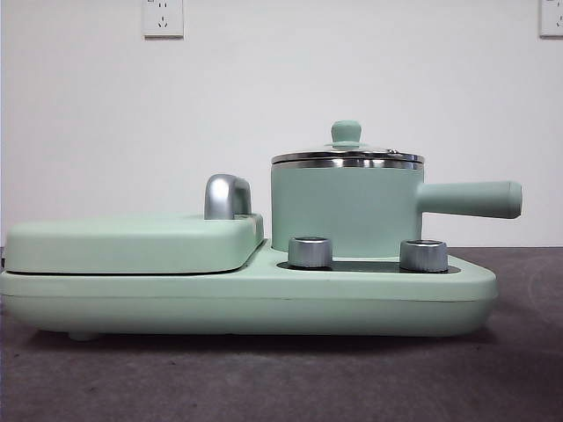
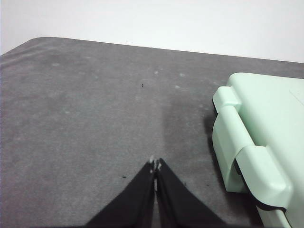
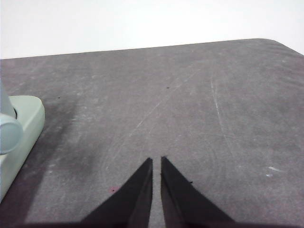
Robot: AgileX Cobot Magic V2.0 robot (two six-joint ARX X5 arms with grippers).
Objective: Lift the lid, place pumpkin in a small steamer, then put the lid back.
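The small steamer (image 1: 343, 211), a mint-green pot with a long side handle (image 1: 471, 199), stands on the right half of the appliance in the front view. The lid (image 1: 347, 158) sits closed on it, with a steel rim and a mint knob on top. The pumpkin is out of view in all three frames. My left gripper (image 2: 155, 164) hovers shut and empty over the grey table, beside the appliance's left end. My right gripper (image 3: 156, 160) is also shut and empty over bare table, off the appliance's right end. Neither arm shows in the front view.
A flat mint griddle cover (image 1: 132, 242) with a chrome handle (image 1: 227, 196) fills the left half of the mint base (image 1: 246, 303). Two steel dials (image 1: 310, 251) stand at the front under the pot. The base's corner (image 3: 23, 123) appears in the right wrist view, the cover's hinge end (image 2: 256, 137) in the left wrist view.
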